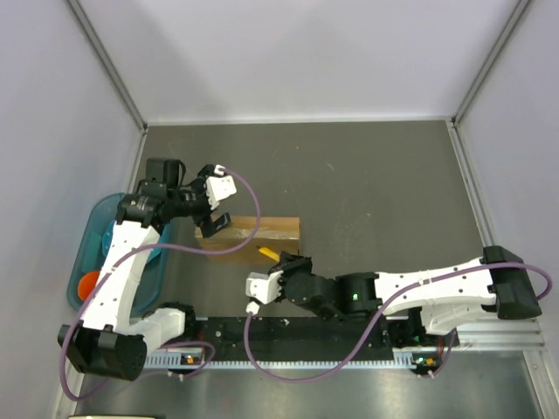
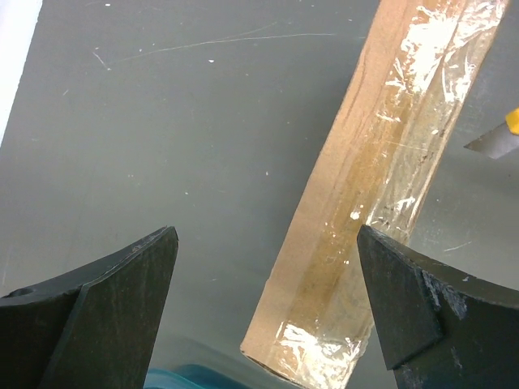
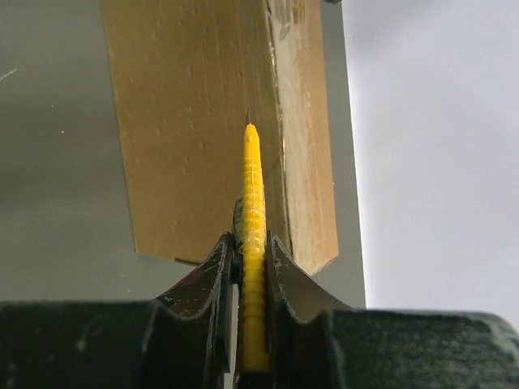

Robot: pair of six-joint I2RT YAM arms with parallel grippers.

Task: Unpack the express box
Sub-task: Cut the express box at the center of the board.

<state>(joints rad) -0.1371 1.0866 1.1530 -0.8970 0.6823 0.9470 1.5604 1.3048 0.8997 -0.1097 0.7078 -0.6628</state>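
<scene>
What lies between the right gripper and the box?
Only the yellow knife, clamped in the right gripper, with its tip pointing at the box near an edge. The right wrist view shows this clearly, and the top view agrees.

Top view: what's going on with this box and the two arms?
The right claw is shut on a yellow utility knife, its tip aimed at the brown express box lying on the dark table. The left claw hangs open above the box's left end, gripping nothing. Clear tape runs along the box, which looks unopened.
</scene>
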